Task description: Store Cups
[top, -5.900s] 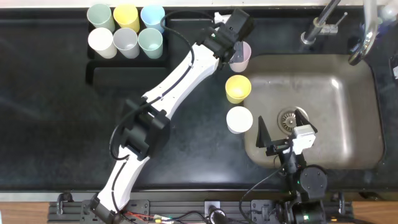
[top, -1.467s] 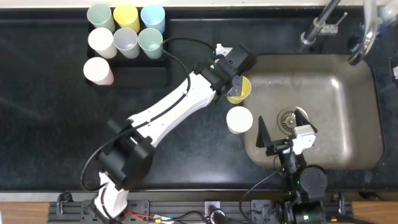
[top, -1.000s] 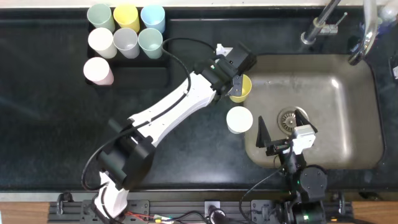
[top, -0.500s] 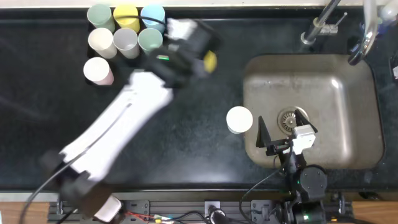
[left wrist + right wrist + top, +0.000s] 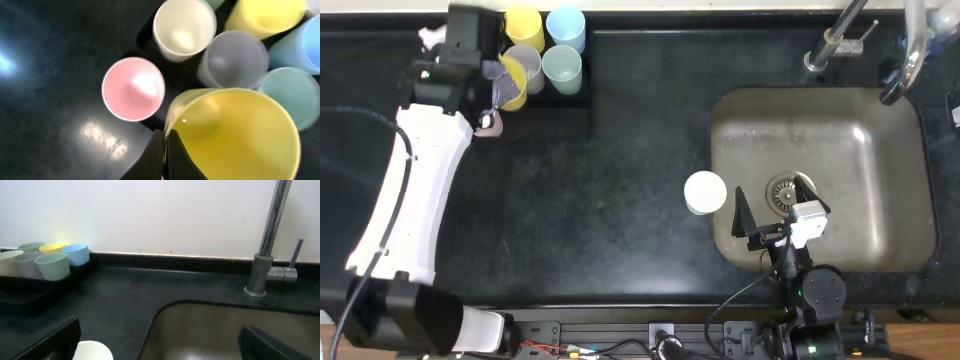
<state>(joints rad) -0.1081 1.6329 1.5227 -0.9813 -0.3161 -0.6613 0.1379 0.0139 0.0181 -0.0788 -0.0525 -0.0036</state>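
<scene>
Left arm has swung from the sink rim to the tray [image 5: 555, 118] at 10 o'clock, carrying the yellow cup [image 5: 235, 135]. Left hand [image 5: 164, 150] pinches its rim, over the tray just beside the pink cup [image 5: 133, 89]. Looks like placing comes next. The white cup [image 5: 705, 192] has stayed at 3 o'clock, unstored. Yellow cup's mouth faces up, long axis near upright, likely a bit tilted. Right hand [image 5: 748, 222] is spread, idle.

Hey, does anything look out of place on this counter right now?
One white cup stands alone at the sink's rim, far from the other cups grouped in the black tray. Nothing looks spilled or damaged.
</scene>
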